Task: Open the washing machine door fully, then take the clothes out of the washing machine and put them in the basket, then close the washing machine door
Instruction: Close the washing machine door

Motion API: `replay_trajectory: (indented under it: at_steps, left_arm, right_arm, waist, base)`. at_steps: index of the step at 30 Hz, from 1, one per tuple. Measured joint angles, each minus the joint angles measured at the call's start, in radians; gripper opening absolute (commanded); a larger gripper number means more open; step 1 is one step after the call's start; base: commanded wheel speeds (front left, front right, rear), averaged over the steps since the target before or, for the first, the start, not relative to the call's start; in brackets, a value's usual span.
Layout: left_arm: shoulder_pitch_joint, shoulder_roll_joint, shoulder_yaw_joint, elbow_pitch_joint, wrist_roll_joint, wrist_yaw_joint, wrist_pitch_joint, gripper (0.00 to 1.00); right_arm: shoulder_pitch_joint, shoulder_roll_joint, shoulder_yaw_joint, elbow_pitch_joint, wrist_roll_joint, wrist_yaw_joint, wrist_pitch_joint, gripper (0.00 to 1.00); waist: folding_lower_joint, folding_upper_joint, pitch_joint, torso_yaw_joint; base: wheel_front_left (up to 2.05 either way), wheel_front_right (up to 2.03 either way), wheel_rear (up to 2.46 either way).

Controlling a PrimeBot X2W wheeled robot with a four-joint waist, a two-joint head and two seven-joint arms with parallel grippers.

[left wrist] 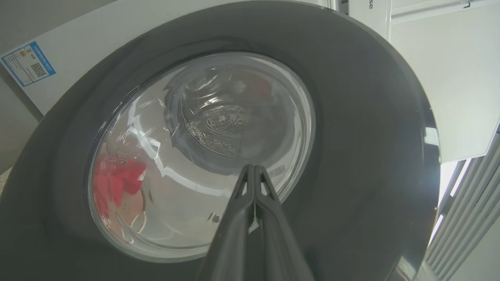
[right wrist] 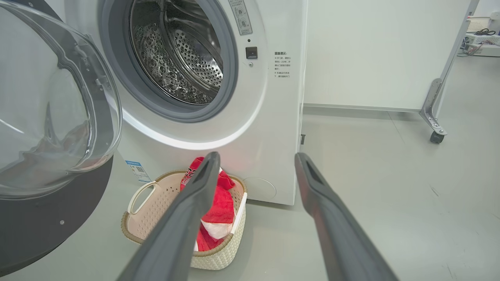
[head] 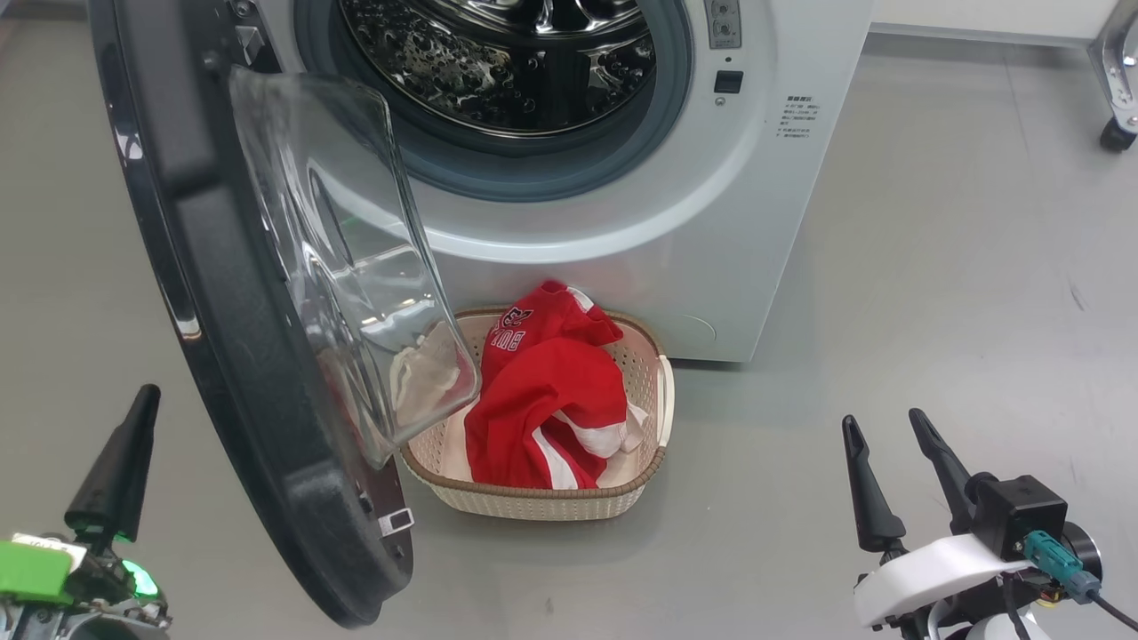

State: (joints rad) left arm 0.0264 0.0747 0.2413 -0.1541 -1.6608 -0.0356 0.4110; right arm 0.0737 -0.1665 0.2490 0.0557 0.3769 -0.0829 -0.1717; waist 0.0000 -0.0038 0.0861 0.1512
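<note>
The washing machine door [head: 200,293] fills the left of the head view, swung wide, its glass bowl overlapping the left end of the basket [head: 533,505] in the picture. The clothes [head: 551,400], red with white stripes, lie heaped in that basket at lower centre, on the floor just in front of the washing machine [head: 756,222]. At top centre, the part of the drum [head: 498,62] that can be seen is bare dimpled steel.

Opening and unloading therefore look done; closing the door appears to be what is left.

The left pincer [head: 142,404], at lower left, has its fingers pressed together on nothing. Its wrist view shows them aimed at the door's outer face, though contact cannot be judged. The right pincer [head: 882,418], at lower right, is spread wide and empty, well apart from the door.
</note>
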Motion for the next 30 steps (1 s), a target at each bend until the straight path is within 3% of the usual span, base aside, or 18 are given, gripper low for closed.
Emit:
replay_trajectory:
  at_steps: [30]
  left_arm:
    - [0.056, -0.01, -0.117, -0.049, -0.067, -0.022, 0.111, 0.0]
  right_arm:
    - [-0.026, 0.001, 0.0, -0.002, 0.003, 0.002, -0.001, 1.0]
  waist:
    - [0.0, 0.0, 0.036, -0.022]
  base:
    - [0.0, 0.0, 0.0]
